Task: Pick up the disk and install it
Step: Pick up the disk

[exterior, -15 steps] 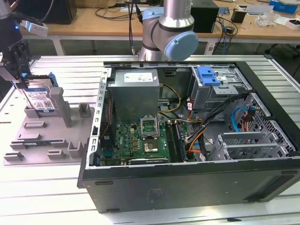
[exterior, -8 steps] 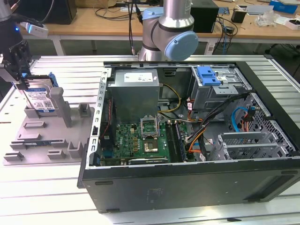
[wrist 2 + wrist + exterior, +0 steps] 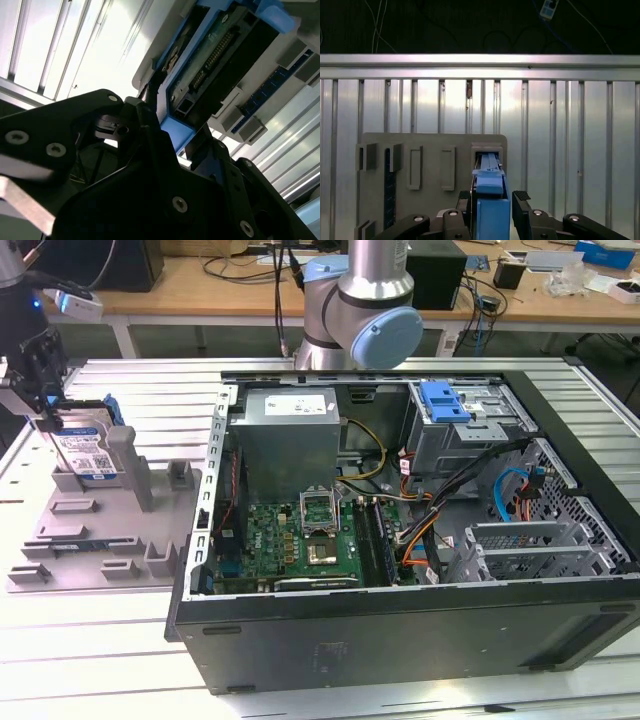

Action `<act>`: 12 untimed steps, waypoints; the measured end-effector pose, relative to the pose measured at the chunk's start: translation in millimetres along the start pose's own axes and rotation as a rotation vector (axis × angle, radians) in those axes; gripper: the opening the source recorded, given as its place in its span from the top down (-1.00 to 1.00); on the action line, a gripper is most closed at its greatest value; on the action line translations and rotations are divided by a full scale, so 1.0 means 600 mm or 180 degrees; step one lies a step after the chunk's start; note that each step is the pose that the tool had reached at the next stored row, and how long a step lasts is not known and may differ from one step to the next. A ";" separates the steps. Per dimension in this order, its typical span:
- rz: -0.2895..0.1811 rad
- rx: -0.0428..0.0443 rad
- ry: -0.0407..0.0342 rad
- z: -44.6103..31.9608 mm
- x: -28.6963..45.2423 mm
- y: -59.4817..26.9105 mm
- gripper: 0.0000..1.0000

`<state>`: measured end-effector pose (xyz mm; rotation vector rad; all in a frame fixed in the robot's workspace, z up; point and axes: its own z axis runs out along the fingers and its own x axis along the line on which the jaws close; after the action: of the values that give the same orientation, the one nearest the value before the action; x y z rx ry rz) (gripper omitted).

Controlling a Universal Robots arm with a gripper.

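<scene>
The disk (image 3: 88,448), a silver drive with a blue-and-white label in a blue caddy, stands on edge in a slot of the grey holder plate (image 3: 110,530) at the exterior view's left. My gripper (image 3: 48,418) hangs over its top edge. In the first wrist view the caddy's blue edge (image 3: 490,176) runs between my two black fingers (image 3: 521,199), with a thin gap on one side, so the gripper (image 3: 492,200) is open around it. The second wrist view shows the disk's underside (image 3: 215,55) and connector close to the fingers.
An open computer case (image 3: 400,640) takes up the centre and the exterior view's right, with a motherboard (image 3: 300,540), cables and a metal drive cage (image 3: 480,430) topped by a blue bracket (image 3: 445,400). The arm's base (image 3: 360,310) stands behind it. The table is ribbed metal.
</scene>
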<state>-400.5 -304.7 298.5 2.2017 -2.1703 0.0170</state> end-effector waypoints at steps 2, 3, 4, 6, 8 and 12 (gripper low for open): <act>0.0000 0.0000 0.0000 0.001 0.000 0.000 0.18; 0.0000 0.0000 0.0000 0.002 0.000 0.000 0.18; 0.0000 0.0000 0.0001 0.002 0.000 0.000 0.18; 0.0000 0.0000 0.0001 0.004 0.000 0.000 0.18; 0.0000 -0.0001 0.0001 0.004 0.000 0.000 0.18; 0.0000 0.0000 0.0001 0.005 0.000 0.000 0.18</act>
<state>-400.6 -304.8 295.7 2.2015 -2.1701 0.0175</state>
